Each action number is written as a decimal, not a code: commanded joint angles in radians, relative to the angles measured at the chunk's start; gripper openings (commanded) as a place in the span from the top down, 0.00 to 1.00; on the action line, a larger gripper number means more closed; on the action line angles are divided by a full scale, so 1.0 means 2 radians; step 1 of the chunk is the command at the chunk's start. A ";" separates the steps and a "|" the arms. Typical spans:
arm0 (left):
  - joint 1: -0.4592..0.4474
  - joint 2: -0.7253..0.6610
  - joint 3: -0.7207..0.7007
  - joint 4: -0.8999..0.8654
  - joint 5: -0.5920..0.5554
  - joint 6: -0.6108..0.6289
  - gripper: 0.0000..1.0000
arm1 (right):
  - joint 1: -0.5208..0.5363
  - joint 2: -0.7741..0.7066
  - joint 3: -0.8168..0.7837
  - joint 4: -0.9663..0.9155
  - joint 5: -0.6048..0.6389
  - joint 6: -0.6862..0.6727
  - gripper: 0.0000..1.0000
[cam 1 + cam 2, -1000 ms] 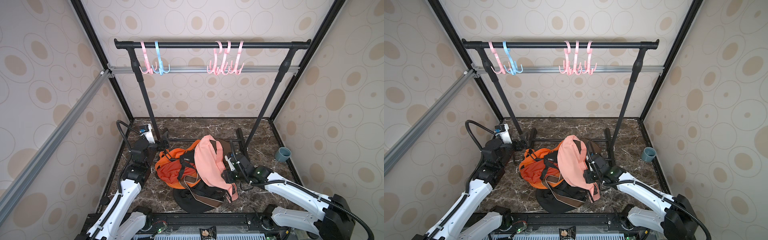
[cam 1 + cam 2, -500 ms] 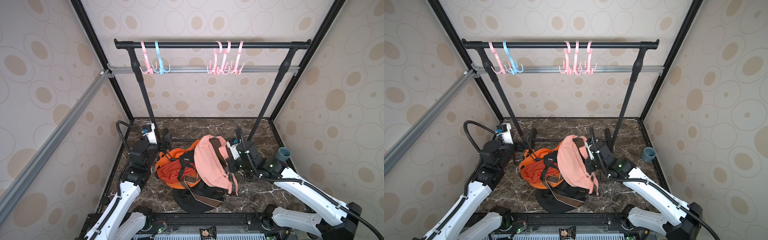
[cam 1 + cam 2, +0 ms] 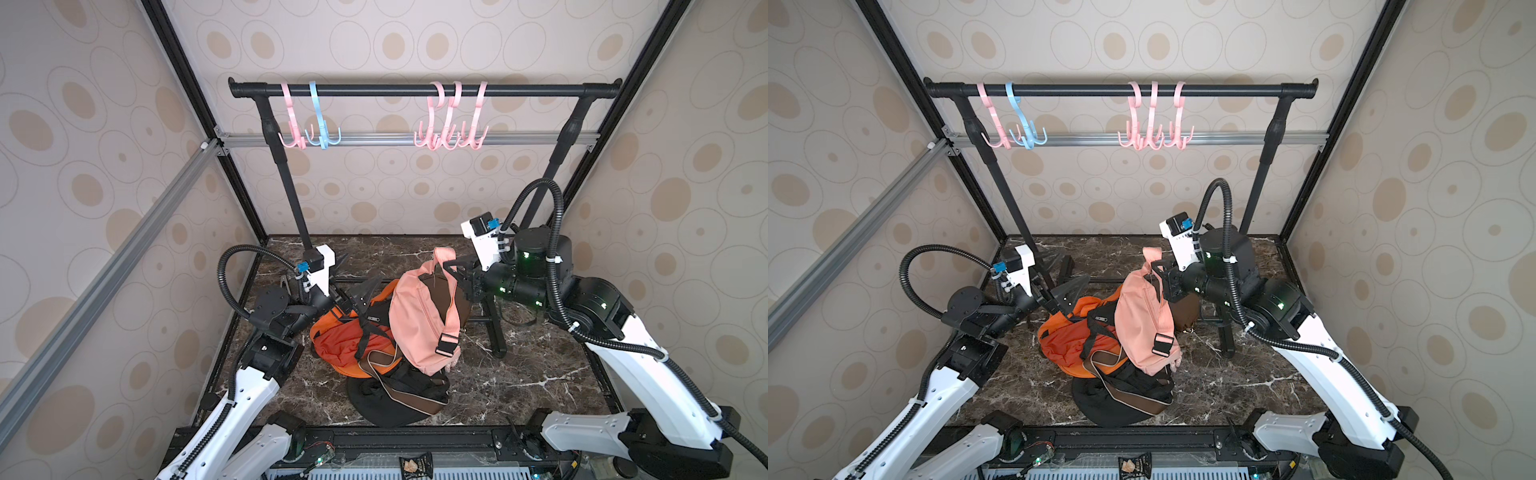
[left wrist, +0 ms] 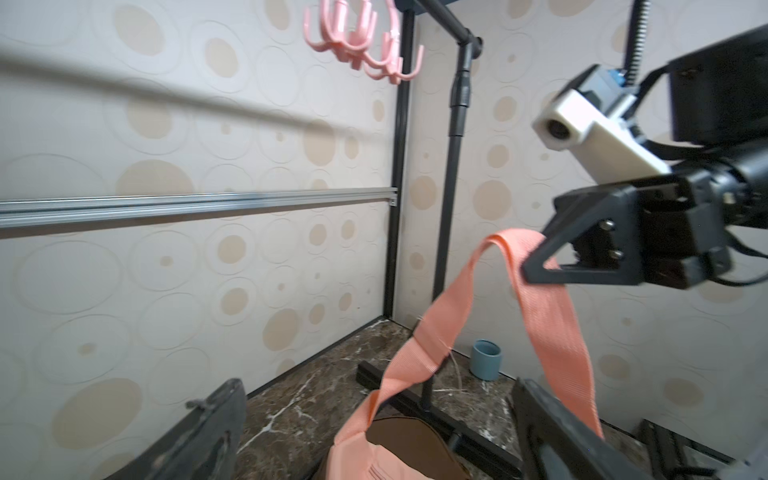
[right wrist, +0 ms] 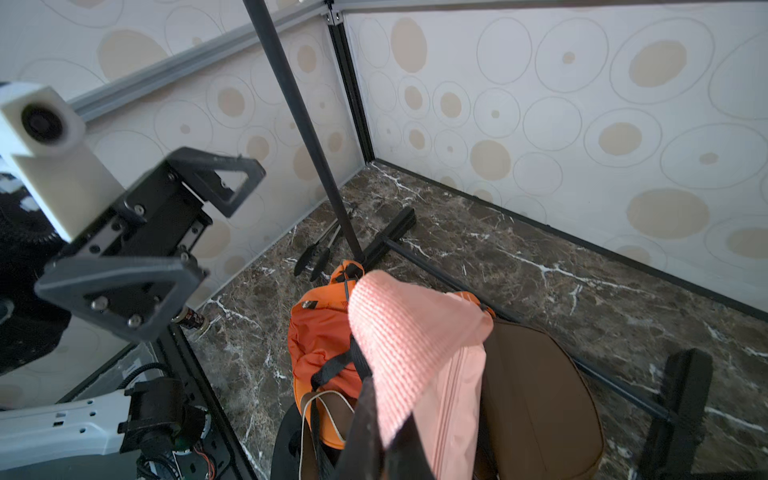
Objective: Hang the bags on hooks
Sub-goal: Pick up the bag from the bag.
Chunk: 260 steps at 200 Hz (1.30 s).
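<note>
Pink bag part-lifted off the floor pile by its strap, clamped in the right gripper; left gripper spread, empty; hooks overhead unreached, hanging yet undone.

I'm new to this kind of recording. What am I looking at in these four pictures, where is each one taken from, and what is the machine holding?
Two white robot arms stand at the near edge of a marble-patterned floor inside a walled booth. Both top views come from one camera head above, looking down. The other two pictures come from small cameras on the arms' wrists.

At the back is a black clothes rail carrying four pink hooks and a blue hook. On the floor lies a pile of bags: an orange bag, a pink bag, a brown bag, and a black bag.

The right gripper is shut on the pink bag's strap, lifting it. The left gripper is open beside the orange bag, holding nothing.
</note>
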 commanded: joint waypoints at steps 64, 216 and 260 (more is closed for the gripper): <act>-0.115 0.027 0.028 -0.047 -0.192 0.094 0.00 | 0.013 0.092 0.170 -0.044 -0.208 0.002 1.00; -0.114 -0.094 -0.028 -0.083 -0.165 0.242 0.00 | 0.020 0.062 0.148 -0.072 -0.262 -0.032 1.00; -0.116 -0.032 -0.015 -0.042 -0.083 0.253 0.00 | 0.023 0.067 0.155 -0.077 -0.283 -0.030 1.00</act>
